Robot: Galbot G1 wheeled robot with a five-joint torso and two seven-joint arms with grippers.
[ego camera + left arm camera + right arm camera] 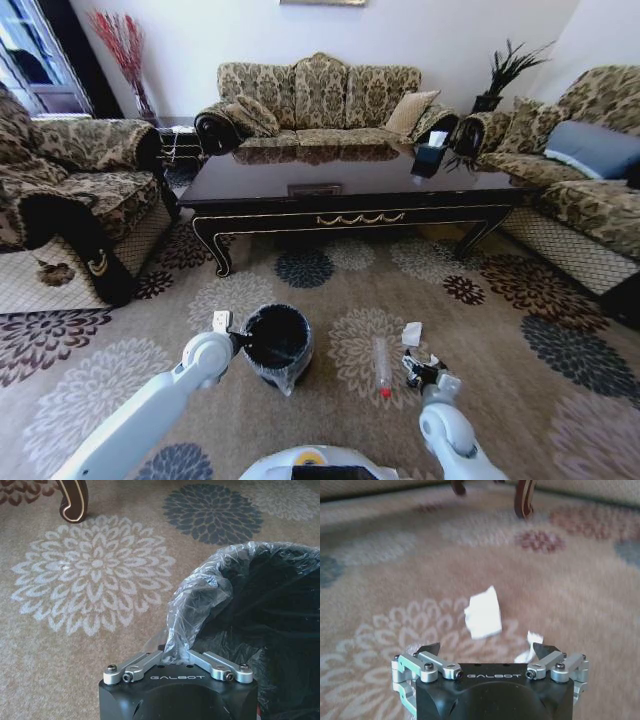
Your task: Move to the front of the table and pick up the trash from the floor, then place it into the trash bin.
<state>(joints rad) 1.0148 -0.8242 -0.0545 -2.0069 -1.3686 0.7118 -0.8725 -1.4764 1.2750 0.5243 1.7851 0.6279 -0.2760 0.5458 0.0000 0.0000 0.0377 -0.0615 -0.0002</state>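
Bin (277, 344) rim pinched by left gripper (176, 656), likely steadying it | right gripper (490, 652) spread over paper (483, 614), bottle (381, 365) just left.

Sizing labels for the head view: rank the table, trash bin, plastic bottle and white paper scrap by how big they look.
1. table
2. trash bin
3. plastic bottle
4. white paper scrap, smaller than the bottle, though not by much.

Dark glossy bench (350, 185) w/ gold scroll trim stands at 12 o'clock on flower-pattern carpet floor (520, 340); black trash bin (277, 343) w/ clear liner upright at 9 o'clock of clear red-capped bottle (381, 365); bottle lies flat; white paper scrap (411, 334) just beside, at its 2 o'clock.
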